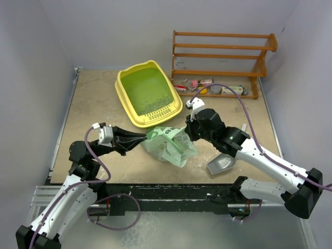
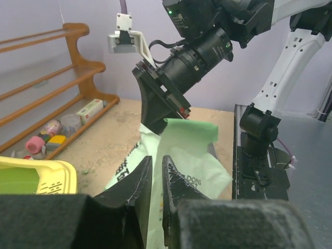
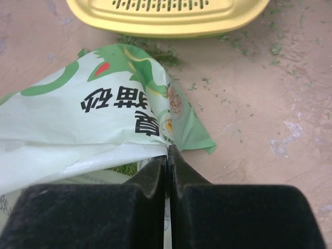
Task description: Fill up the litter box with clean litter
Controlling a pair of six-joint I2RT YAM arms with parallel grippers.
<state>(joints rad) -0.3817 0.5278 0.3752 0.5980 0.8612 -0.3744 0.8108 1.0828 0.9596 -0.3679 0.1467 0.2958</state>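
**Fig.** Both of my grippers at the pale-green bag (image 1: 168,146), which is held upright between them.

*Surroundings.* Just beyond the bag, ahead of both sets of fingers, stands the yellow litter box (image 1: 122,91), its slotted short rim towards me. A grey patch of litter (image 1: 155,107) lies on the near end of its green floor. More litter is scattered on the table between bag and box. A grey scoop (image 1: 221,164) lies behind my right fingers, beside that forearm. A wooden rack (image 1: 223,57) with small items (image 1: 202,84) on its lowest shelf stands well beyond, at the far wall.

*Pose.* My right gripper (image 3: 167,155) is closed tight on a fold of the bag's upper edge and holds it lifted. That arm reaches in from the right, elbow bent and wrist pitched down. My left gripper (image 2: 157,161) is raised and nearly level, pointing across at the right one. Its fingers stand only a slit apart at the bag's left edge. I cannot tell whether any film is pinched between them.

*Room.* The two grippers face each other closely across the bag, with little space between them. Bare table runs outward from my left fingers to the side wall.
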